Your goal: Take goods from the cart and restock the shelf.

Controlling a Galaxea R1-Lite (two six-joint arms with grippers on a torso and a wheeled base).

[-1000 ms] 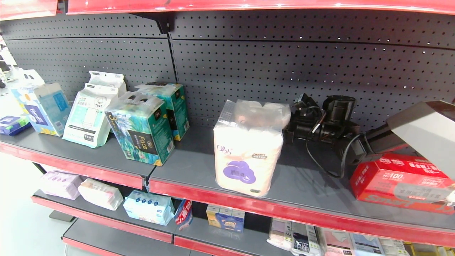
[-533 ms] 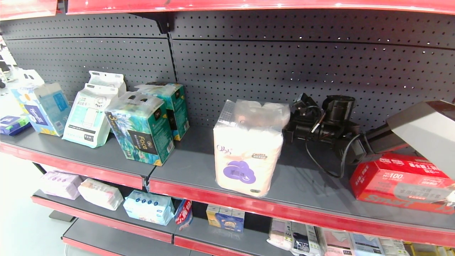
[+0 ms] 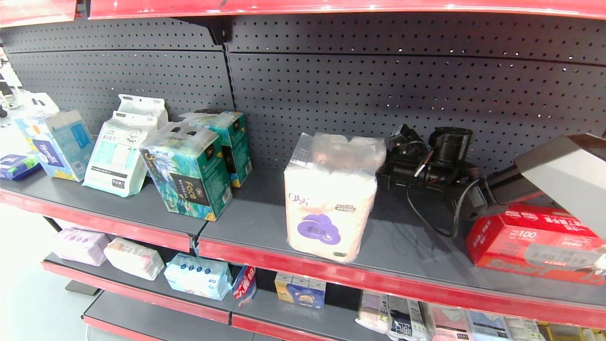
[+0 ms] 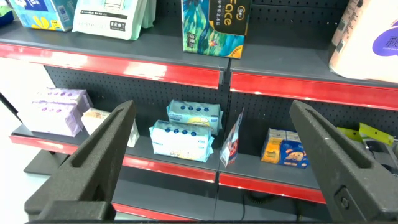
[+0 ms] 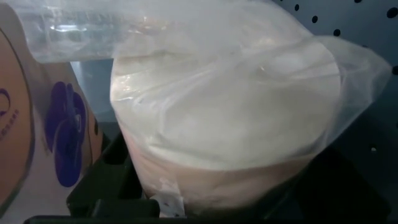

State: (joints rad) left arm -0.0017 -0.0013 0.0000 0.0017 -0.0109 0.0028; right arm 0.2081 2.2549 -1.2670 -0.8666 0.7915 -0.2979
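A plastic-wrapped toilet paper pack (image 3: 329,203) with a purple label stands upright near the front of the grey shelf (image 3: 416,241). My right gripper (image 3: 395,158) is at the pack's upper back right corner, right against the wrapping. In the right wrist view the wrapped rolls (image 5: 217,124) sit very close, with black gripper parts low on either side. My left gripper (image 4: 208,124) is open and holds nothing. It hangs in front of the lower shelves.
Green tissue boxes (image 3: 189,170) and a white bag (image 3: 120,154) stand left of the pack. A red box (image 3: 535,241) lies on the shelf's right. Bare shelf lies between the green boxes and the pack. Blue wipe packs (image 4: 186,130) lie on a lower shelf.
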